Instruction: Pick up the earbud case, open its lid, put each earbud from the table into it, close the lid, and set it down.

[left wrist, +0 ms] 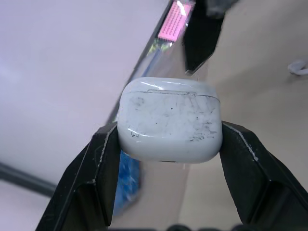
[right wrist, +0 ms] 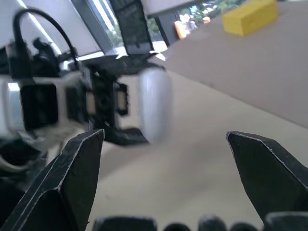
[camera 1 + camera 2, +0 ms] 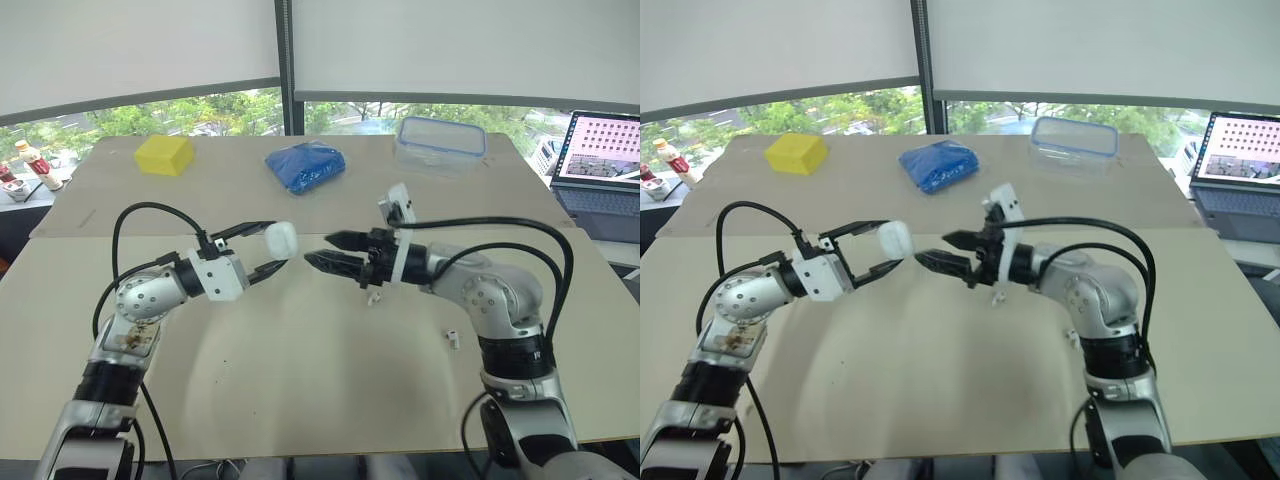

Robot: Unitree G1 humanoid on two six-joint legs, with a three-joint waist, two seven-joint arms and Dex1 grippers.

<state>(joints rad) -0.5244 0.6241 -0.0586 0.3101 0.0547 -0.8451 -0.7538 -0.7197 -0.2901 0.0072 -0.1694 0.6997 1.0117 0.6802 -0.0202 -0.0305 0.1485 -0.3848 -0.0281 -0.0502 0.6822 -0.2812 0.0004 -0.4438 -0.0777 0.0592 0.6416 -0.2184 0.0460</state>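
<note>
The white earbud case point(image 3: 281, 240) hangs above the table's middle with its lid closed, and my left gripper point(image 3: 277, 248) is shut on its two sides. In the left wrist view the case point(image 1: 169, 120) sits between the black fingers point(image 1: 98, 168). My right gripper point(image 3: 318, 250) is open, its tips pointing at the case from just to its right, a small gap apart. The right wrist view has the case point(image 2: 154, 103) ahead of the open gripper point(image 2: 163, 134). One white earbud point(image 3: 372, 296) lies on the table under the right gripper. Another earbud point(image 3: 453, 339) lies nearer the right front.
At the far side of the table stand a yellow block point(image 3: 165, 154), a blue bag point(image 3: 305, 165) and a clear lidded container point(image 3: 440, 143). An open laptop point(image 3: 605, 160) sits at the right edge. Small bottles point(image 3: 35, 162) stand off the far left.
</note>
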